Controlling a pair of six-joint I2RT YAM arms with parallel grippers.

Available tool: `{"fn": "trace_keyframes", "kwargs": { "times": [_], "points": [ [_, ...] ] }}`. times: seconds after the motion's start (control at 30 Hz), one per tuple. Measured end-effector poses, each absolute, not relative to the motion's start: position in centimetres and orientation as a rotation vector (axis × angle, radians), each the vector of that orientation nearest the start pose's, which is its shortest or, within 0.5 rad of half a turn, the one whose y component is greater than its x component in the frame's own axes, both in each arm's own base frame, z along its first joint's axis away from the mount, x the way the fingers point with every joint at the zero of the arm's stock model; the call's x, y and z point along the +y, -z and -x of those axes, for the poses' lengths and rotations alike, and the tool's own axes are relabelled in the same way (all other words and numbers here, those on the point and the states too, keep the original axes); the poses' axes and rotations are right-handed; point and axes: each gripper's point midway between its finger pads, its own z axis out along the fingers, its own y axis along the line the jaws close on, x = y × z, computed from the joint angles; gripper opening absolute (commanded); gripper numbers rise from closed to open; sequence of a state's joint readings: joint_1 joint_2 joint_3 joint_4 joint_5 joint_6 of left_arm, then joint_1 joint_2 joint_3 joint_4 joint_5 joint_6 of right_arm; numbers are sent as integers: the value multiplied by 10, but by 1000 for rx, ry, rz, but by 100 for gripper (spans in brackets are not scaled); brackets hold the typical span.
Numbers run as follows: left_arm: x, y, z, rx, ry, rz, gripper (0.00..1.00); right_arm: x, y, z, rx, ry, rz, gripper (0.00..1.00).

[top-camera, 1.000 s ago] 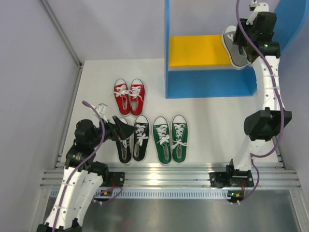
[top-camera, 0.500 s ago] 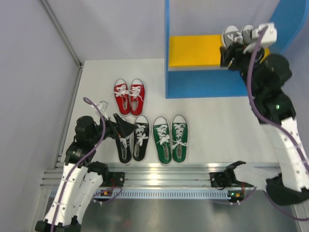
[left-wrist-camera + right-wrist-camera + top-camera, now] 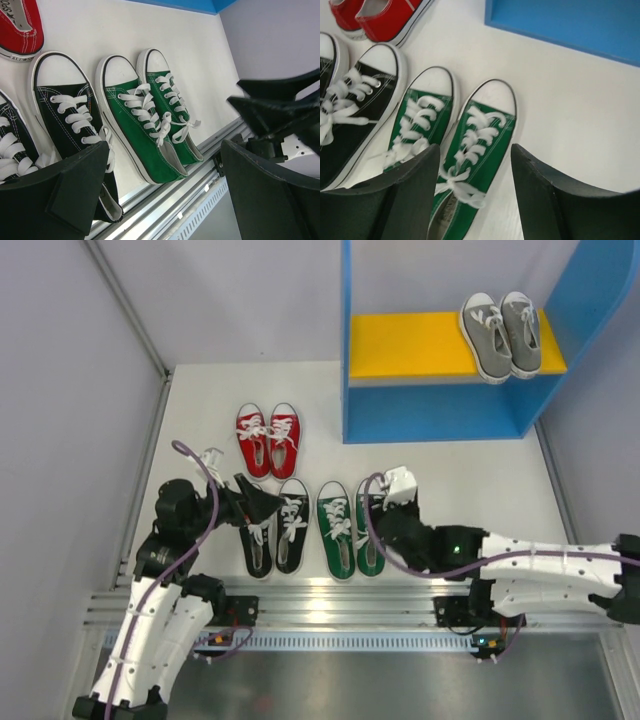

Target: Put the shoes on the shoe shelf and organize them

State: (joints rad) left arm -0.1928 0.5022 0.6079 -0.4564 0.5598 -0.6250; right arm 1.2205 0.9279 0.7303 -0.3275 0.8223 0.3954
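The grey shoes stand side by side at the right of the yellow board of the blue shoe shelf. The red pair, black pair and green pair lie on the white floor. My right gripper is open and low over the green pair; in the right wrist view it straddles the right green shoe. My left gripper is open and empty over the black pair, with the black shoe and green pair below it.
The shelf's blue base edge lies just beyond the green shoes' toes. The aluminium rail runs along the near edge behind the heels. A grey wall closes the left side. The red shoes sit left of the shelf.
My right arm has swung down from the shelf to the green pair, leaving the grey shoes on the yellow board. My left arm has barely moved.
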Motion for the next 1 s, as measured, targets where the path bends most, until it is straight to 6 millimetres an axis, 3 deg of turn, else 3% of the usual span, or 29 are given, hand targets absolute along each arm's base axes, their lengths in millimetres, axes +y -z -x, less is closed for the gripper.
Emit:
{"fn": "trace_keyframes", "kwargs": {
  "times": [0.1,0.17,0.33,0.5,0.77,0.97,1.0],
  "points": [
    [-152,-223,-185,2013,1073,34,99,240,-174,-179,1928,-226,302,58],
    [-152,-222,-184,2010,1072,32,99,247,-165,-174,1937,-241,247,58],
    [-152,-217,-183,2020,1072,37,99,255,-131,-172,1984,-268,105,57],
    [-151,-214,-181,2021,1073,37,99,250,-86,-165,2051,-254,68,56],
    [-151,-211,-179,2024,1073,38,99,250,-62,-163,2053,-256,1,56],
    [-151,-210,-178,2025,1073,38,99,250,-51,-167,2036,-227,-14,42],
    [-151,-210,-178,2028,1073,39,99,251,-50,-168,2029,-224,-19,34]
  ]
}}
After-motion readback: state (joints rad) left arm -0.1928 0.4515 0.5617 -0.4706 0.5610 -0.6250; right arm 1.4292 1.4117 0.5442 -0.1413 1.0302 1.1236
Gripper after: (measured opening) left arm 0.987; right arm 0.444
